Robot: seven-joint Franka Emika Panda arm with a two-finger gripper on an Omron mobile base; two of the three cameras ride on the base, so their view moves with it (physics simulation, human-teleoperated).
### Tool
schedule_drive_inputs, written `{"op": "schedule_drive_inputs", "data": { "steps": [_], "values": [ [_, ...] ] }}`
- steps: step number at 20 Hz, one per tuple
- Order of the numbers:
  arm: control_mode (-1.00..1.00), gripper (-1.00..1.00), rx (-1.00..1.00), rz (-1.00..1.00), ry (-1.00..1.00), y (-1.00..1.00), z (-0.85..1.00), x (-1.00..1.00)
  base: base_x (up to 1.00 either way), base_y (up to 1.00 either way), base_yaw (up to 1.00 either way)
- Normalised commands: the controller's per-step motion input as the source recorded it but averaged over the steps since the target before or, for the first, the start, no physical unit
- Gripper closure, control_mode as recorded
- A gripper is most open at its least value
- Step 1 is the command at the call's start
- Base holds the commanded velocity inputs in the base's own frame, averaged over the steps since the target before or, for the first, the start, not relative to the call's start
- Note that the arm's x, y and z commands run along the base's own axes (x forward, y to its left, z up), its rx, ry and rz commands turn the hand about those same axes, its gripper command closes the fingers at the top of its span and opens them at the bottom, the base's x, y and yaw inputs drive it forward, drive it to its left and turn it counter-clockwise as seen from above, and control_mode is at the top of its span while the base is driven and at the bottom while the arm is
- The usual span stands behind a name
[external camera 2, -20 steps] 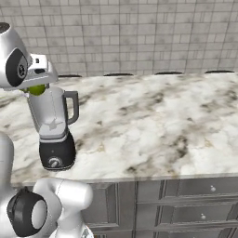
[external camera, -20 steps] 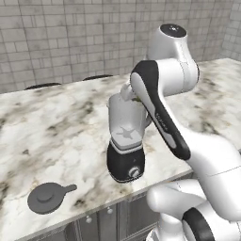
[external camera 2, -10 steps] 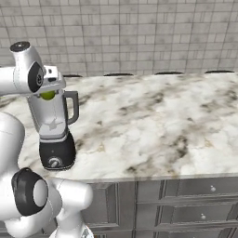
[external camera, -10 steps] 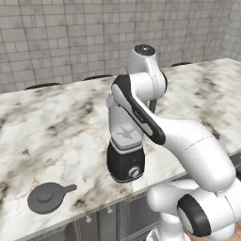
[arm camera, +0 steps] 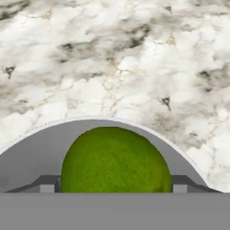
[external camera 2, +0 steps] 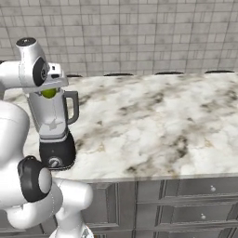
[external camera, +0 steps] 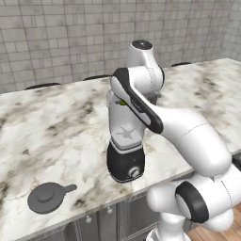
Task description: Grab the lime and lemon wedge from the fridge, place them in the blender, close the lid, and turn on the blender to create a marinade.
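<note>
Swinging in from the right, the arm has brought its gripper [arm camera: 115, 187] over the blender [external camera: 125, 141]; a second ago it stood only slightly off. Its jaws sit wide around the lime [arm camera: 115, 161], which hangs at the jar's mouth, inside the rim. To do this well, I judge it should centre the lime over the jar, then let go and rise straight. Left of the blender, near the counter [external camera: 52, 132] front, lies the lid [external camera: 47, 197], well clear.
</note>
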Motion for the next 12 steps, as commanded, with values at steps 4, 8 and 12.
{"op": "schedule_drive_inputs", "data": {
  "steps": [4,8,12],
  "values": [
    [-1.0,-1.0,0.0,0.0,0.03,0.0,0.16,0.0,0.0,0.0,0.0],
    [-1.0,-1.0,0.0,-0.04,0.03,0.05,0.38,-0.08,0.0,0.0,0.0],
    [-1.0,-1.0,0.0,-0.07,0.02,0.01,0.38,-0.55,0.0,0.0,0.0]
  ]
}}
